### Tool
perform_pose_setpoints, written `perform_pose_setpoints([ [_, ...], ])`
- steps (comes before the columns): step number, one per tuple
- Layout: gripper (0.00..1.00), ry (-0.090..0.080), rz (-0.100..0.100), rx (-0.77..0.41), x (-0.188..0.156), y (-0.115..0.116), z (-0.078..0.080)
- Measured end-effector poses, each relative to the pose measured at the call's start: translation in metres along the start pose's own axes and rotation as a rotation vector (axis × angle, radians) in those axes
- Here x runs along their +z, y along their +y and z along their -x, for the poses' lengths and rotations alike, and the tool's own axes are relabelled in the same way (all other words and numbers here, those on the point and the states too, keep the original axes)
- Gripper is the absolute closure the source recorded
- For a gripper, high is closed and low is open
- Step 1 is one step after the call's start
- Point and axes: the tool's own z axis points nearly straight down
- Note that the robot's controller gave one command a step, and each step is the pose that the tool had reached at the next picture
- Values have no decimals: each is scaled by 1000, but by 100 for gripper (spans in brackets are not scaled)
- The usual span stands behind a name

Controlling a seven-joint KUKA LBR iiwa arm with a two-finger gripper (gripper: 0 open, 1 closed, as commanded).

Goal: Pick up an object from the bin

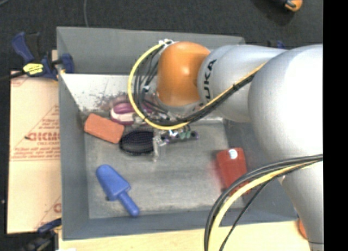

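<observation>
The arm (283,92) overhangs the bin (73,179) with its grey bulk, and its gripper (159,147), open or closed I can't tell, might shove the black oval brush (136,142) into the orange block (103,128).

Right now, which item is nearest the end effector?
The black oval thing, just left of the end effector; orange block, blue scoop and red box lie farther off.

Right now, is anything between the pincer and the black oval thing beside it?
Nothing visible does. The pincer hangs at the right edge of the black oval thing; the orange block and pink thing lie beyond it.
</observation>
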Motion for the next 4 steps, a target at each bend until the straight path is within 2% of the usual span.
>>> perform_pose_setpoints([
  [1,100,29,-14,321,4,31,13],
  [3,100,34,-18,337,4,32,9],
  [4,100,30,-16,329,-106,30,-7],
])
